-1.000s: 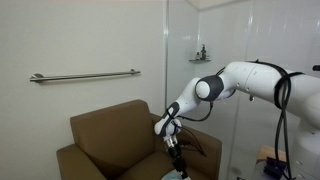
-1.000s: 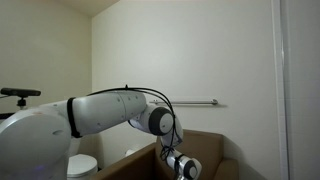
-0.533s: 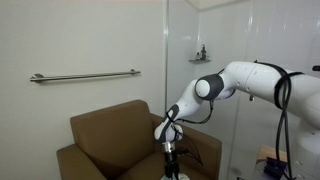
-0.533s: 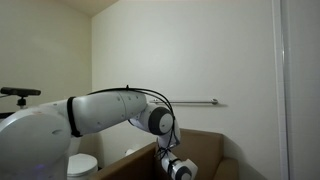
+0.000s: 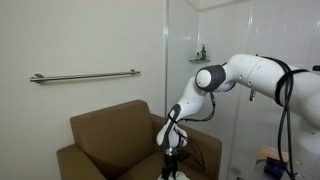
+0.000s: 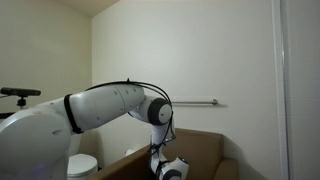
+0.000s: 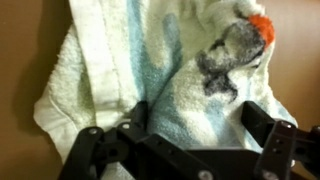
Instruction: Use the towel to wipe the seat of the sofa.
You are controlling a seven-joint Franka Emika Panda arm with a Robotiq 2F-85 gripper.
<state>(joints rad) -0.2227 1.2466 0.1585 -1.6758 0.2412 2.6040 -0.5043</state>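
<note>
The towel (image 7: pixel 150 70) is a whitish cloth with pale blue-green stripes, a grey smudge and an orange patch. It lies bunched on the brown seat (image 7: pixel 25 60) and fills most of the wrist view. My gripper (image 7: pixel 198 118) hangs just above it, open. One black finger (image 7: pixel 135 118) stands at each side of a fold, and nothing is pinched. In one exterior view the gripper (image 5: pixel 170 160) (image 6: pixel 165 168) reaches down into the brown sofa (image 5: pixel 110 135) between its padded arms. The towel shows beneath it.
A metal grab bar (image 5: pixel 85 75) runs along the wall above the sofa back. A small shelf (image 5: pixel 200 57) sits behind a glass panel beside the sofa. A white toilet (image 6: pixel 80 165) stands close to the sofa's arm.
The jaws have spread from nearly shut to wide open, letting go of the towel. The wrist has shifted slightly over the seat.
</note>
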